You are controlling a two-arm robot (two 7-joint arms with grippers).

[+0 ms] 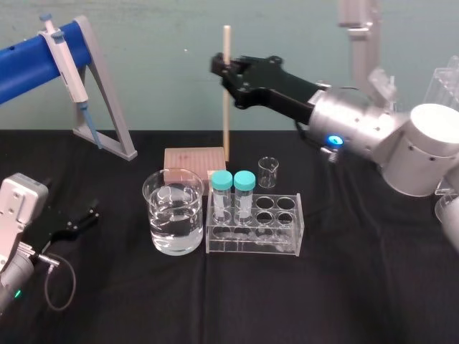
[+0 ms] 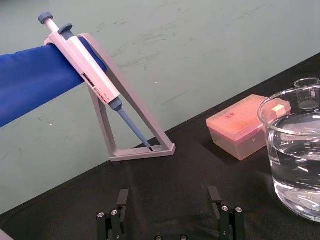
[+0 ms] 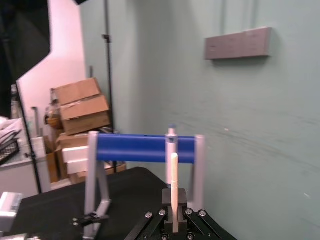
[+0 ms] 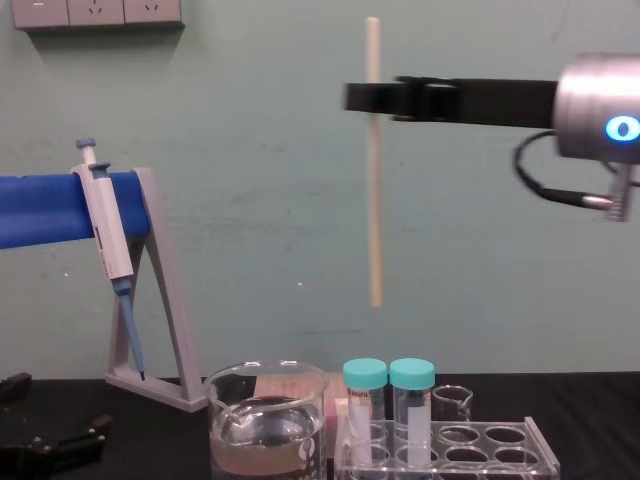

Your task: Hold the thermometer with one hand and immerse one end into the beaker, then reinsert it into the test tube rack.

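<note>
My right gripper (image 1: 224, 69) is shut on the thermometer (image 1: 226, 93), a thin cream rod held upright near its top. In the chest view the thermometer (image 4: 373, 200) hangs high in the air, its lower end well above the teal-capped tubes (image 4: 388, 378). The right wrist view shows the thermometer (image 3: 174, 180) pinched between the jaws of the right gripper (image 3: 174, 220). The beaker (image 1: 173, 211) of liquid stands just left of the clear test tube rack (image 1: 287, 244). My left gripper (image 1: 90, 213) rests open at the table's left, and the left wrist view shows nothing between its fingers (image 2: 122, 200).
A grey-blue pipette (image 1: 68, 68) hangs on a grey angled stand (image 1: 107, 93) at the back left. A pink tip box (image 1: 193, 159) sits behind the beaker, and a tiny glass beaker (image 1: 267, 172) stands behind the rack. Black cloth covers the table.
</note>
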